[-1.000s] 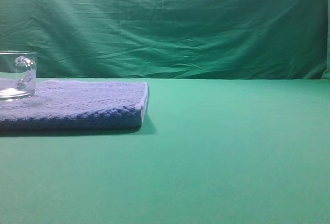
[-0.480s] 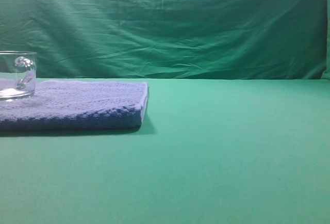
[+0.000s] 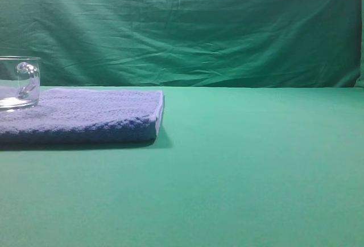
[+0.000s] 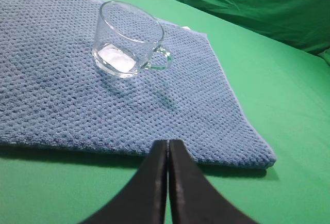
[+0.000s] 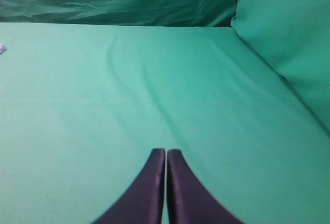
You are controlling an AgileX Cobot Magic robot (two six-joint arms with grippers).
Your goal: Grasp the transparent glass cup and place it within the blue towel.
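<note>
The transparent glass cup (image 4: 129, 39) stands upright on the blue towel (image 4: 62, 100), handle pointing right. In the exterior high view the cup (image 3: 19, 82) sits at the far left, cut by the frame edge, on the towel (image 3: 96, 113). My left gripper (image 4: 168, 142) is shut and empty, hovering over the towel's near edge, well short of the cup. Over bare green cloth, my right gripper (image 5: 166, 152) is shut with nothing in it. Neither gripper shows in the exterior high view.
The table is covered in green cloth (image 3: 256, 167), with a wrinkled green backdrop (image 3: 187, 25) behind it. A green fabric wall (image 5: 289, 43) rises at the right of the right wrist view.
</note>
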